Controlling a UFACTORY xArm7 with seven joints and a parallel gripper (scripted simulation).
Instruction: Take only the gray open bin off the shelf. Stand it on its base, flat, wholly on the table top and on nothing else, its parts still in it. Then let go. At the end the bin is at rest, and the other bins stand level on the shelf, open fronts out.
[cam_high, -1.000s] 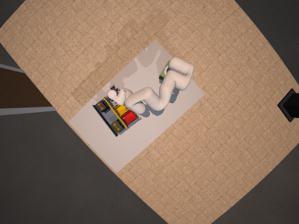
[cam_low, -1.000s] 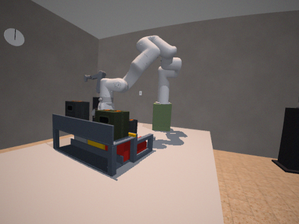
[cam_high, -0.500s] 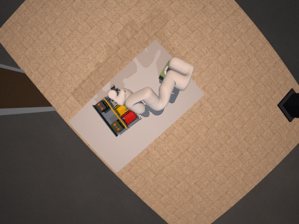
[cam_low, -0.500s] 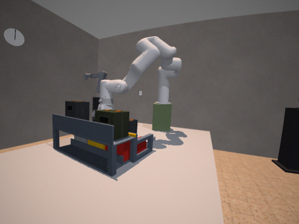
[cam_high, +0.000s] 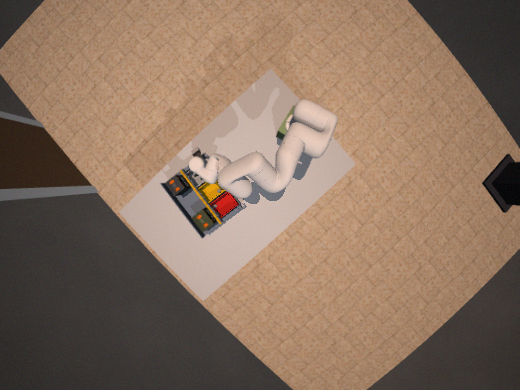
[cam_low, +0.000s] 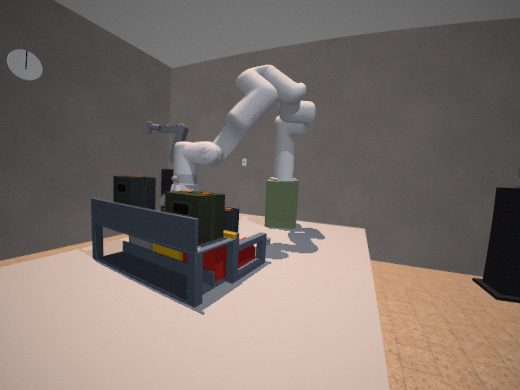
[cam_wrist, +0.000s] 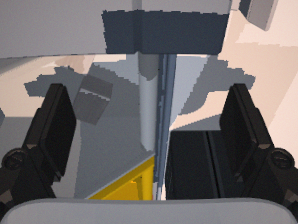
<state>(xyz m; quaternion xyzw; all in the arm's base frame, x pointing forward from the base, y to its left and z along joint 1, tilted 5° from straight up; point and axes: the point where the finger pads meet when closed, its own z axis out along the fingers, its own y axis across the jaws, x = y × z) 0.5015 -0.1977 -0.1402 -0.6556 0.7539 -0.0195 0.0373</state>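
Above the shelf — perhaps mid-rack — fingers spread, empty.

The pale worktop carries a gray shelf near its middle and a green pedestal at its far edge.

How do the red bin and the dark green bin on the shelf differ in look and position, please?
The red bin sits on the lower level of the shelf, behind its frame posts; the dark green bin stands on the upper level. The red bin is bright; the dark green bin is dull, with orange parts showing on top. In the exterior view the dark green bin looks taller. Both are on the shelf, and the open pincer holds neither.
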